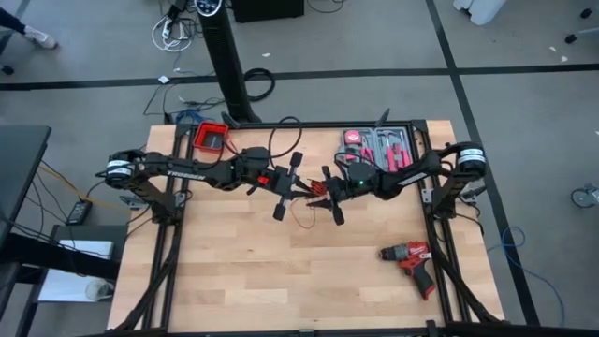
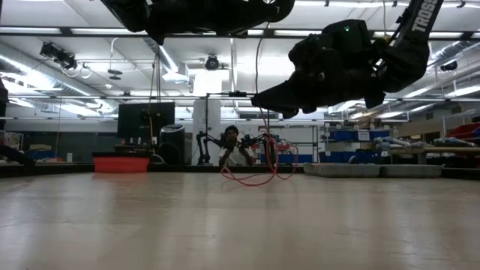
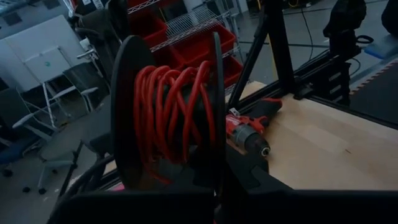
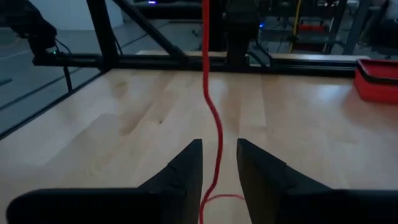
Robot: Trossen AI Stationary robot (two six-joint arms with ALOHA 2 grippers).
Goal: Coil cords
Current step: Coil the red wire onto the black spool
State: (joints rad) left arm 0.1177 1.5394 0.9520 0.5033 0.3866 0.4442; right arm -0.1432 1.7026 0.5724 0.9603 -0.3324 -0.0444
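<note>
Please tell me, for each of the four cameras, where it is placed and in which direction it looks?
High: above, looking straight down; both arms, left gripper, right gripper.
Low: table height, looking level across the table; arms overhead.
Left wrist: on left arm, facing the red cord wound on its spool, and the drill.
Right wrist: on right arm; open fingers flank the cord.
Shared: the cord.

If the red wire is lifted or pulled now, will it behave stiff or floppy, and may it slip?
The red wire is probably floppy: it hangs in wavy bends and sags in loose loops in the low view. It seems very light, being so thin. It may slip, because it runs freely between the right gripper fingers, which stand apart. The left gripper's fingers carry wound turns.
</note>
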